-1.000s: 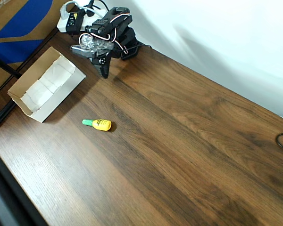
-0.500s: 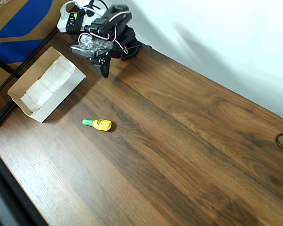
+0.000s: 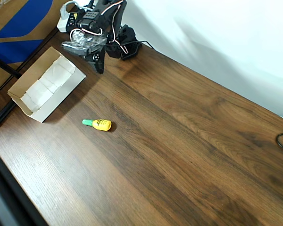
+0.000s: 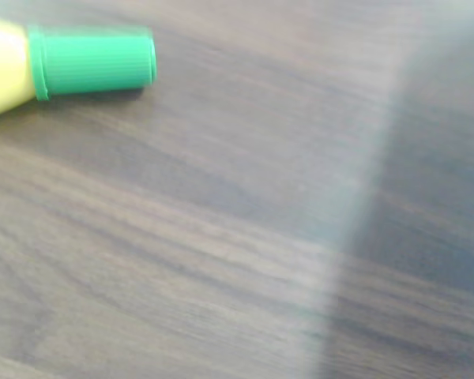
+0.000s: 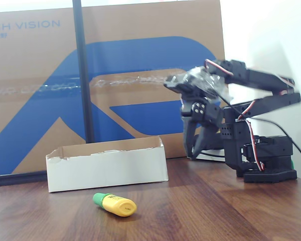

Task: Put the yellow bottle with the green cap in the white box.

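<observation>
The yellow bottle with the green cap (image 3: 98, 124) is lying on its side on the brown wooden table (image 3: 188, 155), with the cap pointing toward 9 o'clock in the overhead view. Nothing is touching it. In the fixed view the bottle (image 5: 115, 204) is seen lying just in front of the white box (image 5: 106, 164), a little apart from it, with its cap turned to the left. In the wrist view the bottle (image 4: 71, 65) is being seen up close at about 10 o'clock, with the green cap pointing to the right, and the picture is blurry.

The white box (image 3: 60, 92) is sitting on the table at about 10 o'clock from the bottle in the overhead view. Its inside is white and nothing is seen lying in it.

The black arm is being held folded up at the far end of the table. Its gripper (image 3: 98, 65) is pointing down above the table, at about 12 o'clock from the bottle and well apart from it, near the far corner of the box. In the fixed view the gripper (image 5: 193, 146) is hanging to the right of the box. Nothing is being held in it. Its fingers are together.

A big brown and blue cardboard sheet (image 5: 140, 75) is standing behind the box.
</observation>
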Controlling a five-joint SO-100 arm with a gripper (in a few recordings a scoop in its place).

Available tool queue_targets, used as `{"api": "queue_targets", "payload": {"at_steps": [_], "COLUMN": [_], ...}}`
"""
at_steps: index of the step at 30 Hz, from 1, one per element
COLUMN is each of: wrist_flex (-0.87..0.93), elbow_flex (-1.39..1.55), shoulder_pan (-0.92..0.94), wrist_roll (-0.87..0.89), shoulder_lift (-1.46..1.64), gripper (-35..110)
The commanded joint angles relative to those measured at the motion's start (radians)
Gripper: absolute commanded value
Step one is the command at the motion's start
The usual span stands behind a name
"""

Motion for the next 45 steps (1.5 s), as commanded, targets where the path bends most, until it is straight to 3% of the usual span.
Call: {"api": "queue_targets", "payload": {"at_steps": [1, 26, 37, 45], "wrist_flex": [-0.032, -0.072, -0.313, -0.428], "elbow_flex": [-0.133, -0.824, -0.954, -1.086], "shoulder_pan": [0.017, -0.040, -0.120, -0.175], "wrist_roll": [-0.020, -0.061, -0.117, -0.127], "shoulder_lift": [-0.069, -0.890, -1.187, -1.434], "gripper": [0, 0, 0, 11]}}
